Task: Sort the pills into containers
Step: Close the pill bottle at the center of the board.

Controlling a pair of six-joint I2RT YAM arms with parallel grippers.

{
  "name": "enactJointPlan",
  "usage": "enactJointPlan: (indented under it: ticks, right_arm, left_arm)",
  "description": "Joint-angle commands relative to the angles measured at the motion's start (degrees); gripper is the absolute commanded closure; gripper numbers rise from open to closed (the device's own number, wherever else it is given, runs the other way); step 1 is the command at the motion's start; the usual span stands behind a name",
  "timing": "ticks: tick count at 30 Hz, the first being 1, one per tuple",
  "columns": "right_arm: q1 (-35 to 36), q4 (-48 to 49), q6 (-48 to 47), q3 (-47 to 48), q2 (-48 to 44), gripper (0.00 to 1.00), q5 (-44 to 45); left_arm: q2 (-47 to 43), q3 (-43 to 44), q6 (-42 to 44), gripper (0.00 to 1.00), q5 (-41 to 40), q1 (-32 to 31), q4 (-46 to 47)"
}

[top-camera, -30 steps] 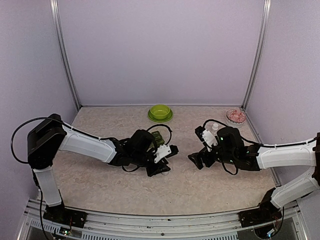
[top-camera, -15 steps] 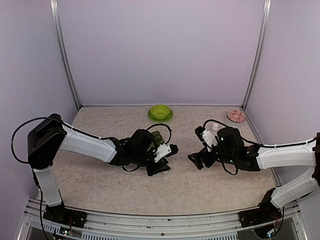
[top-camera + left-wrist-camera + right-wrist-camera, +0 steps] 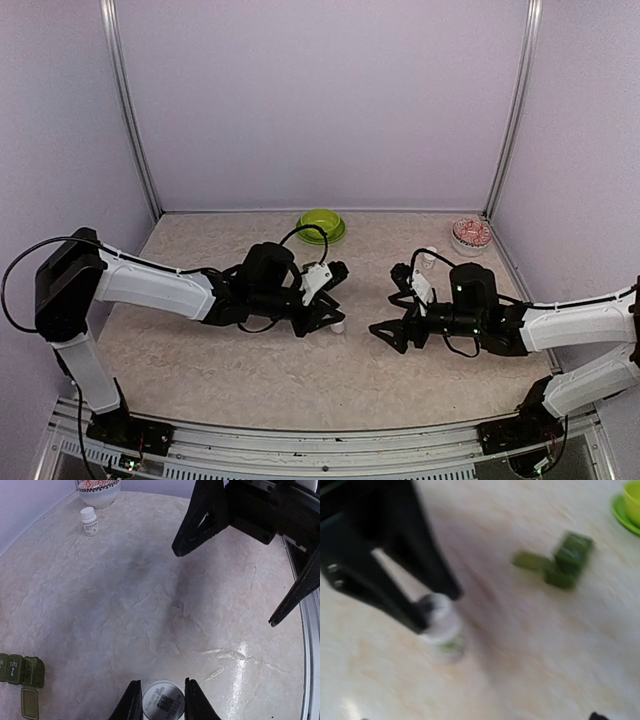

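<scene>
My left gripper is shut on a small white bottle with a printed label, low over the table. In the blurred right wrist view the same bottle sits between the left gripper's black fingers. The dark green containers, a row of compartments with one lid open, lie just left of that gripper; the top view hides them behind the arm. My right gripper faces the bottle from the right, open and empty, its fingers spread wide. No pills show.
A second white bottle stands by a red-patterned bowl at the back right. A lime green bowl sits at the back centre. The tabletop is pale marbled stone, walled on three sides.
The left arm has risen with the bottle, covering the green containers in the top view. The right gripper has moved nearer the front edge and slightly left.
</scene>
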Motion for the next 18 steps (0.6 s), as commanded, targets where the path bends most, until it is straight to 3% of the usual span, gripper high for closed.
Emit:
enactJointPlan:
  ticks: [1,8,18]
  right_arm:
    - [-0.19,10.08,0.91,-2.17,-2.55,0.08,-8.43]
    - [1.46,20.17,0.37,-3.74,-3.72,0.14,-9.63]
    - [5.4,25.05,-4.78,-3.58,-3.68,0.2,-4.87]
  left_arm:
    - [-4.48,-2.6,-6.05,0.89,4.59,0.26,9.48]
    - [-8.56,-5.81,-14.8,0.88,6.3,-1.41,20.52]
    - [-10.61,-9.07,-26.44,0.87,5.42,-3.65,33.28]
